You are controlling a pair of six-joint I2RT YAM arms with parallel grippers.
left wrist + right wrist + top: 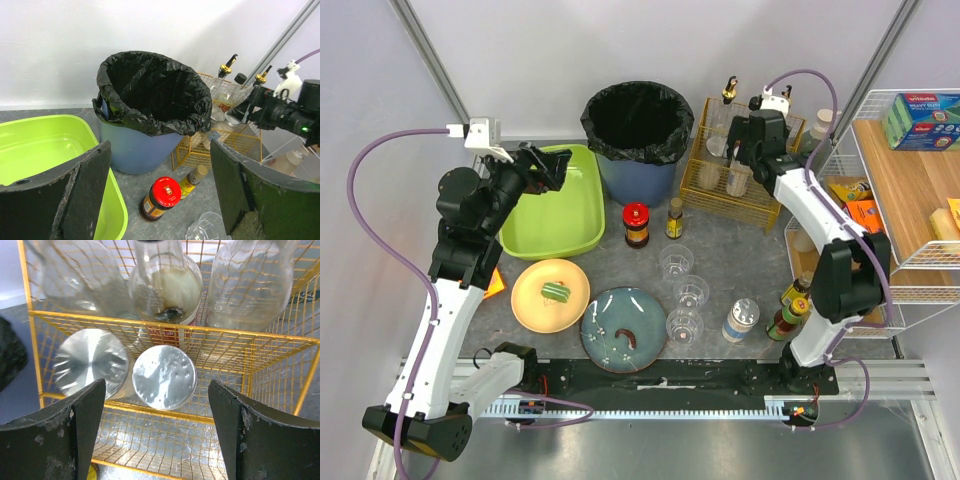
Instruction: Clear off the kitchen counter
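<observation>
Counter: right gripper, released above 2 shakers in the 1 o'clock basket, should rise straight up; left gripper likewise released.

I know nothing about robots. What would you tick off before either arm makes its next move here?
1. Left gripper open and empty: ok.
2. Right gripper open and empty, above the yellow wire basket: ok.
3. Trash bin lined with a black bag, mouth unobstructed: ok.
4. Green tub has room: ok, the part in the left wrist view looks bare.
5. Kitchen counter cleared: not ok; the red-lidded jar, yellow plate and glasses stand on it.
6. Silver-lidded jars sit steady in the basket: cannot tell.
</observation>
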